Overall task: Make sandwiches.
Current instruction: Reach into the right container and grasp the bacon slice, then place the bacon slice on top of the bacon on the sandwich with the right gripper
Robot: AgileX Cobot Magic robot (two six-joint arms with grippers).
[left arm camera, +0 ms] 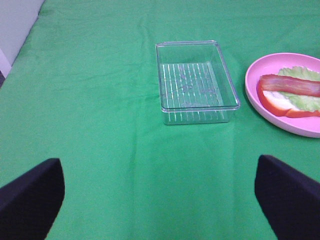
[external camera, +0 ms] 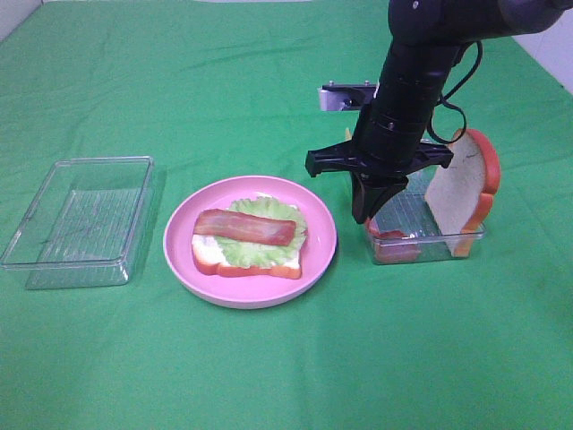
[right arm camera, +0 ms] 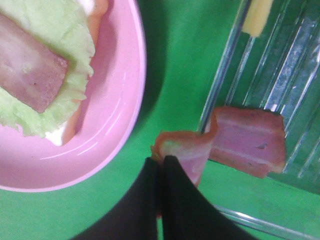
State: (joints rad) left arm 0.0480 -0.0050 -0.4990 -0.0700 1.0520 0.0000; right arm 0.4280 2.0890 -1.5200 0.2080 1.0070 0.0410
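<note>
Green cloth covers the desk (external camera: pixel 269 376). The left gripper (left arm camera: pixel 160 200) hangs above the desk's left side. Its two black fingers (left arm camera: pixel 30 195) stand wide apart with only bare cloth between them, and nothing is held.

The left tray (external camera: pixel 79 219), clear ribbed plastic, lies flat toward the desk's left edge. Nothing shows inside it.

The plate (external camera: pixel 309 269), round and pink, sits mid-desk, just beside the left tray and apart from it. The sandwich (external camera: pixel 248 242) lies on the plate as an unfinished stack:
- a bread slice (external camera: pixel 208 253) with an orange-brown crust at the bottom;
- a lettuce leaf (external camera: pixel 269 253), pale green, on the slice;
- a bacon strip (external camera: pixel 244 227), red-brown, lying lengthwise on the leaf.

The right gripper (external camera: pixel 365 213) points down between the plate and the right tray (external camera: pixel 425 237). Its fingers (right arm camera: pixel 175 200) are together and clamped on one end of a second strip (right arm camera: pixel 245 142). That strip is draped over the tray wall nearest the plate, with its other end inside the tray.

The right tray stands just beside the plate on the desk's right side. A second slice (external camera: pixel 466 193) stands upright in it, leaning against the wall farthest from the plate. A yellow cheese (right arm camera: pixel 260 17) piece shows inside the tray, apart from the second strip.
</note>
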